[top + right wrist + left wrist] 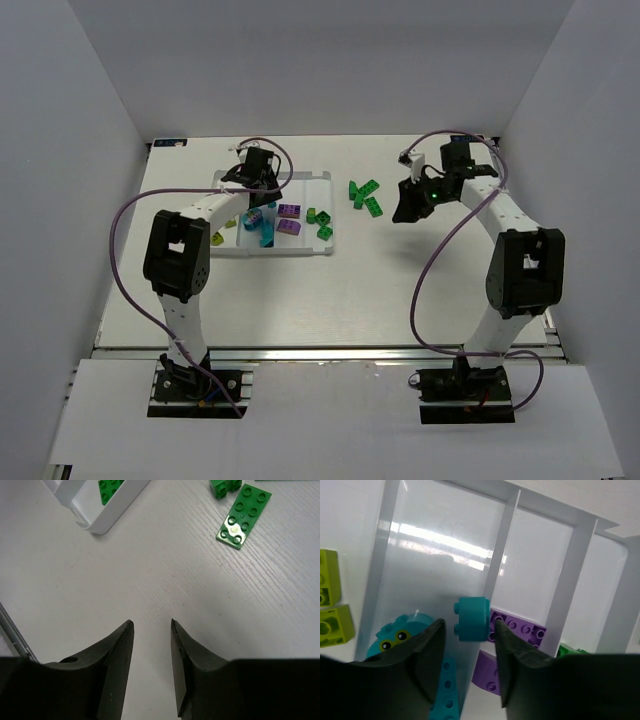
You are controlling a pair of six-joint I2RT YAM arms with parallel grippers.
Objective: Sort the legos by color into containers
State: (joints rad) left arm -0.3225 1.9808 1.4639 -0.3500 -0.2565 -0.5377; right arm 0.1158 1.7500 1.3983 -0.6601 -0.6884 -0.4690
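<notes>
The white tray (pixel 300 250) lies left of centre, its containers split by ridges (pixel 501 550). My left gripper (pixel 258 188) hovers over it, open (pixel 469 622). A square teal lego (pixel 472 618) lies on its side between the fingertips, over a ridge, with a small gap on each side. Below are teal legos (pixel 395 632), purple legos (pixel 522 627), yellow-green legos (pixel 330 577) and a green one (pixel 565 651). My right gripper (pixel 405 207) is open and empty (pixel 150 622) above bare table, right of the loose green legos (pixel 365 195).
A flat green plate (pixel 244 516) and a green brick (pixel 225 485) lie on the table beyond my right gripper. The tray's corner (pixel 107 517) shows at the upper left of the right wrist view. White walls enclose the table on three sides.
</notes>
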